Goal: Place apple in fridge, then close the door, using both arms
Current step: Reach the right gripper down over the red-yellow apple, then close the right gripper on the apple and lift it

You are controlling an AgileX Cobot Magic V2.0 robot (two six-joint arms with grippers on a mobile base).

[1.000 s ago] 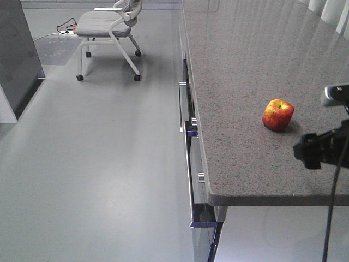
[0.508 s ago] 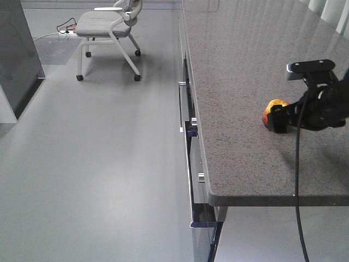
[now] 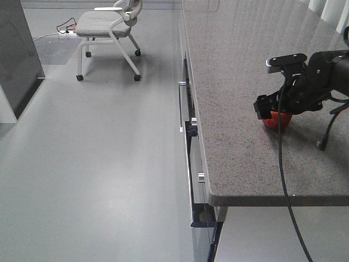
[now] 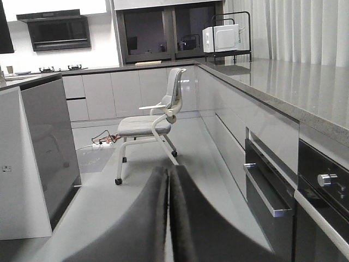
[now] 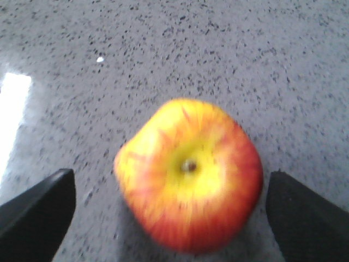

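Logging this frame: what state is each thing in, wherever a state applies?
apple: upright on the countertop, stem dimple up, not gripped.
right gripper: open, one finger on each side of the apple, touching neither side.
left gripper: shut, holding nothing.
chair: upright on the floor, seat vacant.
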